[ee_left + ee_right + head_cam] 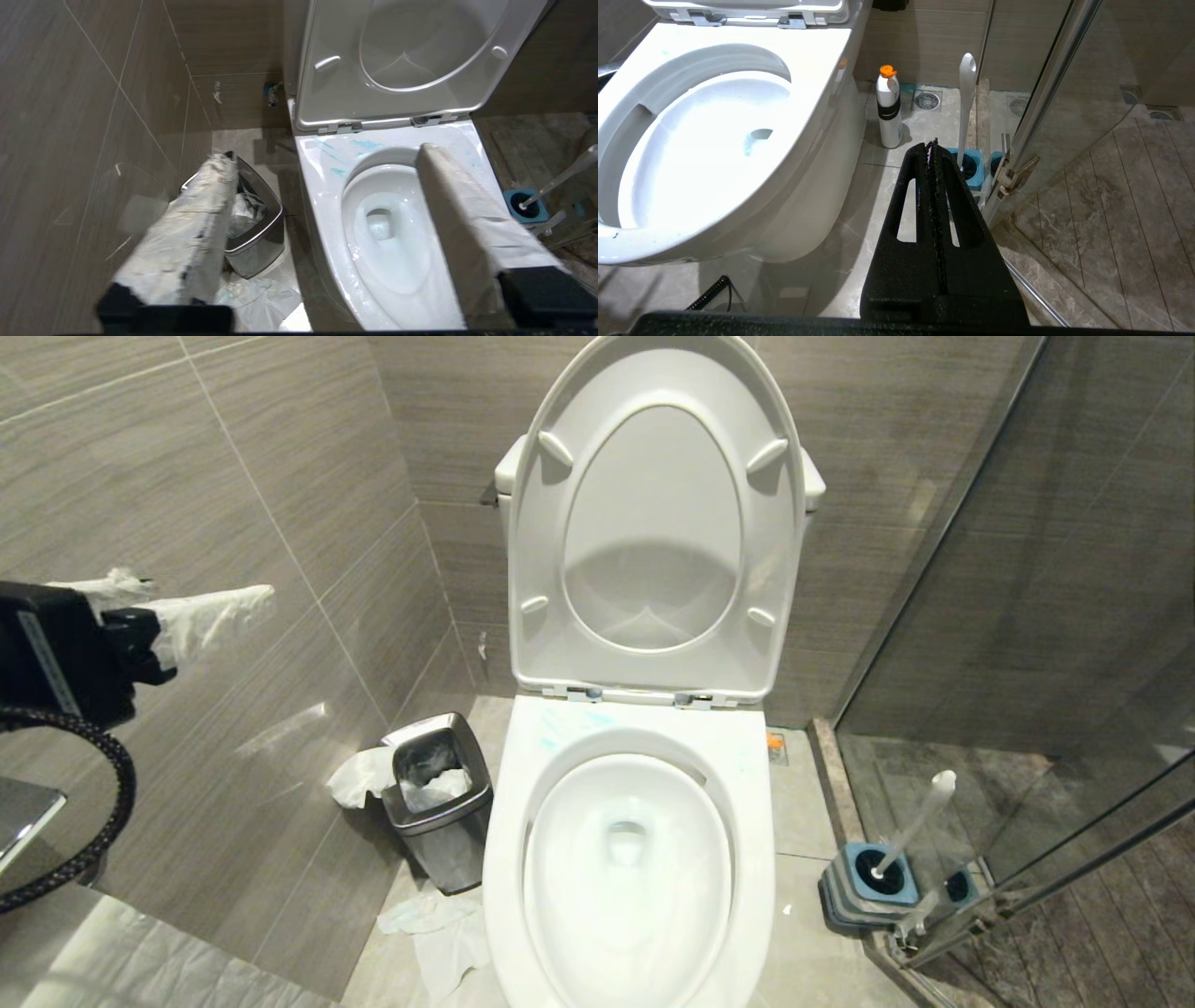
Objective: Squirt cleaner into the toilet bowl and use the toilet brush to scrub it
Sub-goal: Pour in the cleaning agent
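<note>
The toilet bowl point(627, 859) stands open, with teal cleaner point(362, 144) smeared on its rim. The toilet brush point(910, 831) stands in its blue holder point(878, 887) beside the glass. The left gripper point(327, 172) hangs empty with fingers spread, the right gripper point(932, 149) with fingers pressed together. Squirting seems done; next comes grasping the brush handle.

White toilet bowl point(627, 859) with teal-blue cleaner point(348, 149) smears, white-handled toilet brush point(920, 821), grey striped wall tiles point(233, 476)
</note>
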`<state>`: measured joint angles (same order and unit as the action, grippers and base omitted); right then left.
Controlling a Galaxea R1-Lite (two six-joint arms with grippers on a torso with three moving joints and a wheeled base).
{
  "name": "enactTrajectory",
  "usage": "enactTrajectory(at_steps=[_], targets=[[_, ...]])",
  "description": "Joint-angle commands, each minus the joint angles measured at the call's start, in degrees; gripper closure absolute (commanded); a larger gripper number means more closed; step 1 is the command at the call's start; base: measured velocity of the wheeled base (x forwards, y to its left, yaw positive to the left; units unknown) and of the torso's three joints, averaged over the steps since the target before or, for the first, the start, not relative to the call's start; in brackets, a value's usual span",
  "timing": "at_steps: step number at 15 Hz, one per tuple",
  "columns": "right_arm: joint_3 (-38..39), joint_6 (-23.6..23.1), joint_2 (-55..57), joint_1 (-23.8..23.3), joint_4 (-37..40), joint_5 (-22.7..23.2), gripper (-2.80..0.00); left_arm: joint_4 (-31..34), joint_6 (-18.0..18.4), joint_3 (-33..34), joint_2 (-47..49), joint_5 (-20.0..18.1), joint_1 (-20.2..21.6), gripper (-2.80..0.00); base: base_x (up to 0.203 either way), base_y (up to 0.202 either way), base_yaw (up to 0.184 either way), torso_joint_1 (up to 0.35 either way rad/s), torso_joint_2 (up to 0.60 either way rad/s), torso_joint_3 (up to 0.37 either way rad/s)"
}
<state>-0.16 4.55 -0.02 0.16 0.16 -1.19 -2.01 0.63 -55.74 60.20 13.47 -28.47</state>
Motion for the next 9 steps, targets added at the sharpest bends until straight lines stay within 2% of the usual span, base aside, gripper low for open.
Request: enactTrajectory(at_steps=[1,7,9], targets=[[-0.02,0.02,0.02,0.02,0.02,-0.04,0.00,-0.19,-0.08,-0.95,0.10,0.56,0.25,0.00,0.000,0.000,0.000,0.000,0.00,0.000],[-0.02,0.02,0.02,0.02,0.02,-0.04,0.00,-1.98,-0.64,-1.39,1.04,0.13,7.75,0.00,0.000,0.000,0.000,0.000,0.00,0.000],[-0.01,0.02,0.02,0.02,0.02,-0.04,0.00,-2.03,-4.21,-1.75,2.48,-0.27,9.00,0.00,0.000,0.000,0.000,0.000,0.00,0.000]])
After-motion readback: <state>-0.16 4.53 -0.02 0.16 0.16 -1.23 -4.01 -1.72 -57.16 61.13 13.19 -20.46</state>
